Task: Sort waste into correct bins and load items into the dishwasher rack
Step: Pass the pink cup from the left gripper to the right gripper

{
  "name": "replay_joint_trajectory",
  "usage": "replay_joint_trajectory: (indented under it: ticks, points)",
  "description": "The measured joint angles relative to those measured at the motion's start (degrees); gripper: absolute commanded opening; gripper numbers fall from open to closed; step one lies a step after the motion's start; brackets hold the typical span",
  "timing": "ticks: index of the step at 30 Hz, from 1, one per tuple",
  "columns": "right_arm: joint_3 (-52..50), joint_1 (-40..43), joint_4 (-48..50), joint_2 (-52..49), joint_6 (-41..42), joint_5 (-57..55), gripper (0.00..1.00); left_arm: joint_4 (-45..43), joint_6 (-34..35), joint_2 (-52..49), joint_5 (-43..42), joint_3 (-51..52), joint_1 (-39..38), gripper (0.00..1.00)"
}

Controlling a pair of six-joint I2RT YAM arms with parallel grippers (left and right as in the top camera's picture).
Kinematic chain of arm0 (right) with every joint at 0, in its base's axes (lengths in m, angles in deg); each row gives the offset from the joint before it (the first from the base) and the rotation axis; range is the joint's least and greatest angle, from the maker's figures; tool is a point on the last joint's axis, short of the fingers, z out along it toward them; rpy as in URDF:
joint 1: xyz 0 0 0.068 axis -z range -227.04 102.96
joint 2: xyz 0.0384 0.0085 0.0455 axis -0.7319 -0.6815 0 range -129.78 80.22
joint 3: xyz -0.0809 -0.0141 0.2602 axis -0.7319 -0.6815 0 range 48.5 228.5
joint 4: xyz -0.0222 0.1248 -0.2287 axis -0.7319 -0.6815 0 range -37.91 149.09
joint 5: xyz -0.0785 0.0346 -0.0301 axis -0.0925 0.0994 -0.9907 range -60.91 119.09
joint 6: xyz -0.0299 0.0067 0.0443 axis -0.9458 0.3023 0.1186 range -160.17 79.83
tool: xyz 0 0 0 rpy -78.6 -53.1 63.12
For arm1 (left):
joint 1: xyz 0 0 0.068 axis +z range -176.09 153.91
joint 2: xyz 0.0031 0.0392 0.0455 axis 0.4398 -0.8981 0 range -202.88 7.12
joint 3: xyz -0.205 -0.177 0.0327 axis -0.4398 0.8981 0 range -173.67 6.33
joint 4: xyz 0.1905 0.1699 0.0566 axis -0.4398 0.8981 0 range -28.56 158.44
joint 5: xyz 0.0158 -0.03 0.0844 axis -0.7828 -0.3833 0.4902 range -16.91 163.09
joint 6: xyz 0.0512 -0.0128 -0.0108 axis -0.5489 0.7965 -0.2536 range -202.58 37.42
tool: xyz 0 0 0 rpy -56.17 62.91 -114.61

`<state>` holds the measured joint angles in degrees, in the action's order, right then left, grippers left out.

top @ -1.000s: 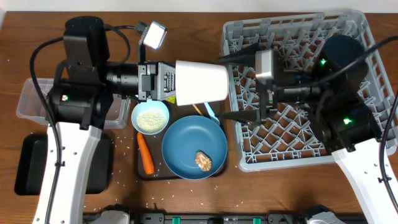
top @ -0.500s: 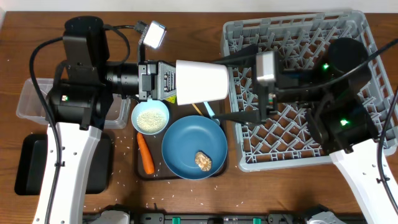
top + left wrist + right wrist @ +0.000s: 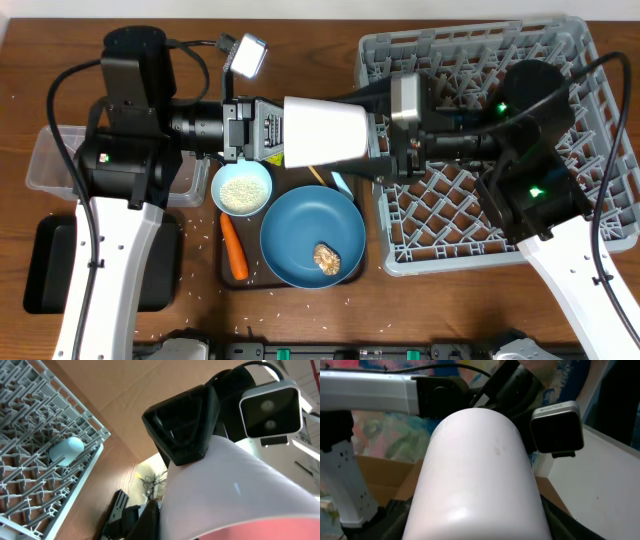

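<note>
My left gripper (image 3: 278, 132) is shut on the wide end of the pinkish-white cup (image 3: 325, 131) and holds it on its side in the air, above the serving tray. My right gripper (image 3: 378, 135) is open, with a finger on each side of the cup's narrow end (image 3: 480, 475). The grey dishwasher rack (image 3: 560, 60) stands at the right, and a light-blue cup (image 3: 66, 450) lies in it. The dark-blue plate (image 3: 300, 225) carries a brown food lump (image 3: 326, 258). The pale-blue bowl (image 3: 241, 188) holds rice. A carrot (image 3: 233, 248) lies beside the plate.
The plate, bowl and carrot sit on a dark brown serving tray (image 3: 226, 275). A pale utensil (image 3: 340, 183) pokes out between plate and rack. A clear tub (image 3: 45, 160) and a black tray (image 3: 45, 265) are at the far left. The rice is all in the bowl.
My right gripper has moved left from over the rack until its fingers straddle the cup's narrow end. The left arm and the cup have stayed still.
</note>
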<state>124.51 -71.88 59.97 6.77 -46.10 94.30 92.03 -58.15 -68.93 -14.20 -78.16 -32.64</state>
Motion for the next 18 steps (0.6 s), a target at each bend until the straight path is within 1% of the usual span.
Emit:
replay_joint_trajectory:
  ticks: [2,3,4,5,7,8,10,11,13,18]
  points:
    - [0.0,0.0,0.3,0.0,1.0,-0.1,0.58,0.0,0.0,0.0,0.0,0.0,0.0,0.07]
    - [0.0,0.1,0.4,0.0,1.5,-0.1,0.58,0.0,0.0,0.0,0.0,0.0,0.0,0.09]
    - [0.0,0.1,0.5,0.0,2.0,-0.2,0.57,0.0,0.0,0.0,0.0,0.0,0.0,0.17]
    - [0.0,0.2,0.6,0.0,2.6,-0.4,0.57,-0.1,-0.1,0.0,0.0,0.0,0.0,0.3]
    - [0.0,0.2,0.7,0.0,3.7,-0.9,0.57,-0.2,-0.3,0.0,0.2,0.0,0.0,0.42]
    - [0.0,0.6,0.7,0.0,4.3,-1.0,0.57,-0.3,-0.3,0.0,0.3,0.0,0.0,0.5]
    - [0.0,2.1,0.7,0.0,5.9,-1.8,0.56,-1.0,-0.7,0.0,0.3,0.0,0.0,0.58]
    - [0.0,3.0,0.6,0.0,6.7,-1.5,0.56,-1.3,-1.0,0.0,0.6,0.0,0.0,0.6]
    - [0.0,5.0,0.5,0.1,8.5,-1.0,0.57,-1.4,-2.1,0.0,2.3,0.0,0.3,0.62]
    - [0.0,13.5,-3.0,1.0,13.7,-1.9,0.57,-1.1,-3.9,-0.1,8.7,0.0,0.5,0.62]
